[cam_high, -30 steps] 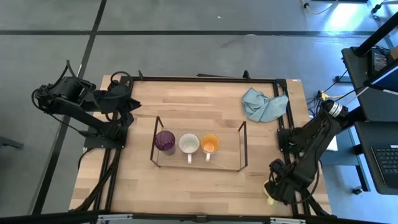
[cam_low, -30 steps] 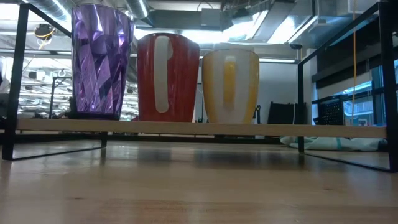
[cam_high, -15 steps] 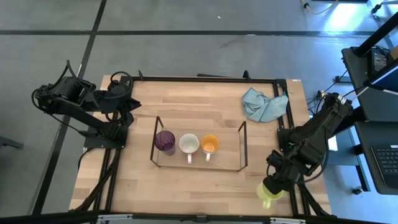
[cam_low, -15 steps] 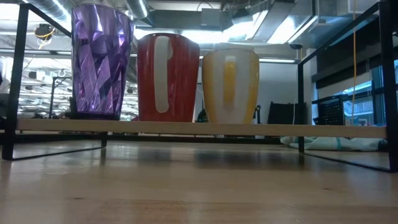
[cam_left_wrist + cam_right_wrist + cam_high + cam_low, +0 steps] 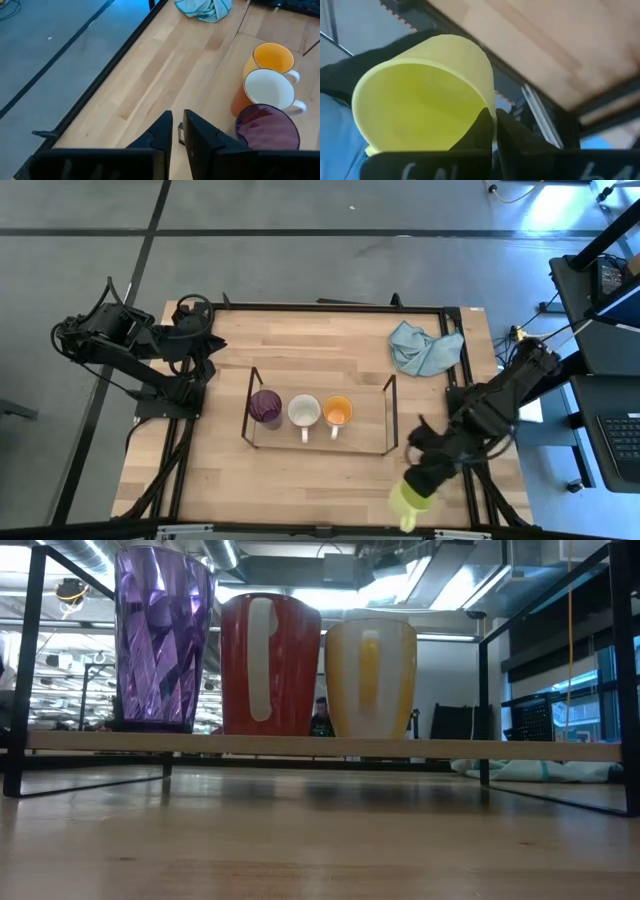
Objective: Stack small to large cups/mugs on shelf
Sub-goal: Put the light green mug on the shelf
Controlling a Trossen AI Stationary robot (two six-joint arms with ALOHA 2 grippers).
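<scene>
Three cups stand in a row on the black wire shelf (image 5: 390,418): a purple cup (image 5: 265,408), a brown-orange mug with a white inside (image 5: 304,412) and an orange mug (image 5: 338,412). The low view shows them upright on the shelf's board: purple cup (image 5: 163,640), brown-orange mug (image 5: 270,665), orange mug (image 5: 370,678). My right gripper (image 5: 420,480) is over the table's near edge, right of the shelf, shut on the yellow-green mug (image 5: 406,505). My left gripper (image 5: 205,345) waits slightly open by the table's left edge, touching nothing. My right gripper holds the yellow-green mug by its rim (image 5: 487,107). The wall is pinched with one finger (image 5: 480,132) inside the mug and the other finger (image 5: 512,137) outside. The mug is lifted clear of the table and tilted, its open mouth toward the wrist camera.
A light blue cloth (image 5: 425,348) lies crumpled at the table's far right corner. The black frame (image 5: 330,307) edges the wooden table. Bare wood lies in front of the shelf, and the shelf has free room right of the orange mug.
My right gripper has carried the yellow-green mug from over the table's near right part toward the left along the near edge. The mug has risen and shows larger and more fully in the high view. The left arm and the three shelved cups have kept still.
</scene>
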